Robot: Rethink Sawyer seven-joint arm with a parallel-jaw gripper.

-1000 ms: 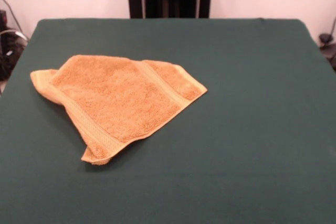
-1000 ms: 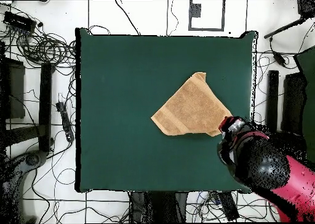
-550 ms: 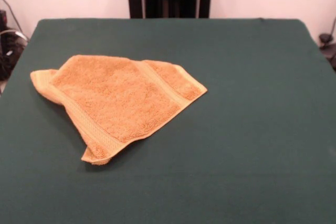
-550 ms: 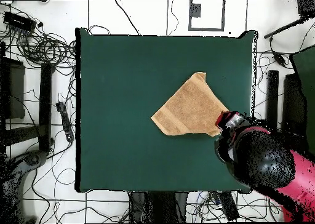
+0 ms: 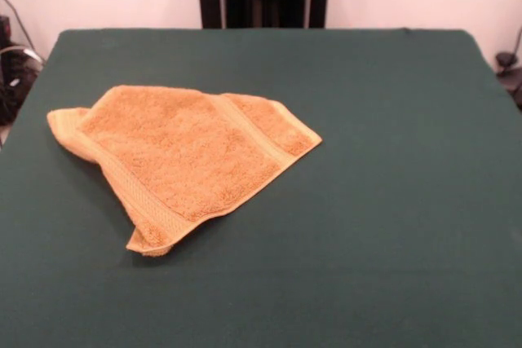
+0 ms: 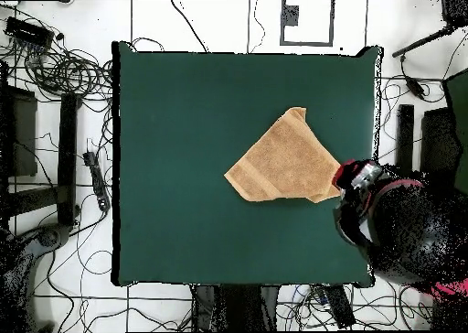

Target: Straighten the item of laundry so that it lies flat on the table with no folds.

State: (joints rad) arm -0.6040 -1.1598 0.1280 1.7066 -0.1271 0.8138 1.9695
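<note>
The item of laundry [image 5: 183, 156] is a golden-orange terry towel lying on the left half of the dark green table [image 5: 391, 201]. It is folded over itself into a rough triangle, with woven border bands showing and one corner doubled under at the front. In the overhead view the towel [image 6: 279, 160] lies right of the table's [image 6: 183, 165] middle. The arm's red and black end with the gripper [image 6: 359, 177] hovers at the towel's right corner, near the table's right edge. The front view does not show the gripper.
Tangled cables [image 6: 55, 64] and floor gear lie off the table's left side in the overhead view. A black stand [image 6: 407, 146] sits just beyond the right edge. The arm's bulk [image 6: 411, 233] covers the table's lower right corner.
In the overhead view the arm's end has shifted right and slightly up, off the towel's corner toward the table's edge. The towel has not moved.
</note>
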